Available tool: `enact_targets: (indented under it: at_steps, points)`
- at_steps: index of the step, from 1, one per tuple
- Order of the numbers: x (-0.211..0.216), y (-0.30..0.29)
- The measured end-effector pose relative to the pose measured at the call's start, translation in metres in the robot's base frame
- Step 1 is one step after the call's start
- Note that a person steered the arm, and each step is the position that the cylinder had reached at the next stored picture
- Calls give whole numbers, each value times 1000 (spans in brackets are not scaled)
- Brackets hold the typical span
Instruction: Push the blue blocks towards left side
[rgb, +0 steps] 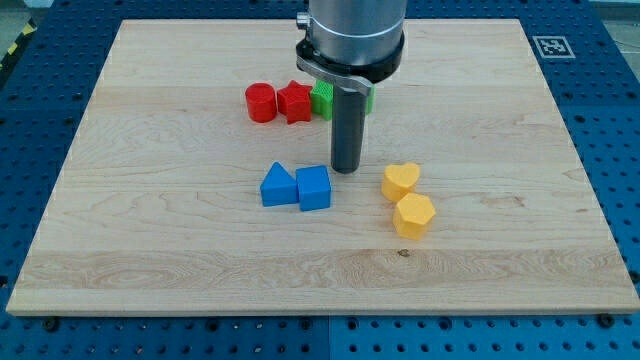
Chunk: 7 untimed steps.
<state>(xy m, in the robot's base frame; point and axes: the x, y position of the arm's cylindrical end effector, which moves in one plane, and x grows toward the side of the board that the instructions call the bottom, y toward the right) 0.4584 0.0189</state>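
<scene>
Two blue blocks lie side by side near the board's middle: a blue triangular block (277, 186) on the left and a blue cube-like block (313, 188) touching its right side. My tip (346, 170) rests on the board just up and to the right of the blue cube, a small gap apart from it. The rod rises to the arm's grey body at the view's top.
A red cylinder (260, 102), a red star-shaped block (294, 101) and a green block (323, 98), partly hidden by the rod, stand in a row above. A yellow heart-shaped block (400, 181) and a yellow hexagonal block (414, 215) lie to the right. The wooden board (150, 250) sits on a blue perforated table.
</scene>
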Motion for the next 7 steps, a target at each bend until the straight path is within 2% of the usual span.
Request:
enact_targets:
  at_steps: [4, 7]
  points:
    - [46, -20]
    - [51, -26]
